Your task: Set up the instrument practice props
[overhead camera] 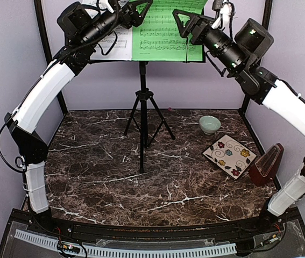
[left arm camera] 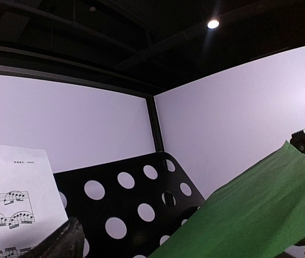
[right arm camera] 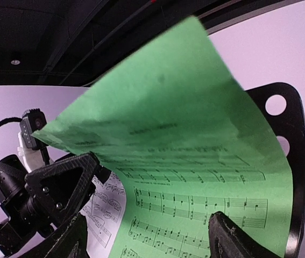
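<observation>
Right gripper point(right arm camera: 148, 228): jaws apart, one dark finger on each side of the lower part of the green music sheet point(right arm camera: 195, 161), neither visibly pinching the paper. The sheet faces this gripper print side out, and its top edge curls forward toward the wrist camera. In the top view the right gripper hangs high at the right end of the stand's desk, by the green sheet's right edge. Left gripper point(overhead camera: 137, 12): jaws also apart. In the left wrist view one finger point(left arm camera: 61, 242) shows at the lower left in front of the white music sheet point(left arm camera: 12, 209), with nothing gripped. This gripper sits at the top of the desk, above where the two sheets meet. Both sheets stand on the black perforated music stand point(overhead camera: 143, 107), white on the left half, green on the right, side by side; the left arm hides part of the white one. The stand is upright on its tripod legs toward the back of the dark marble table point(overhead camera: 98, 161), about centred. The reddish-brown metronome point(overhead camera: 267, 164) is at the table's right edge, well apart from the stand and just beside the square floral plate point(overhead camera: 229, 155); contact between them cannot be told. A small pale-green bowl point(overhead camera: 210, 124) lies behind the plate.
</observation>
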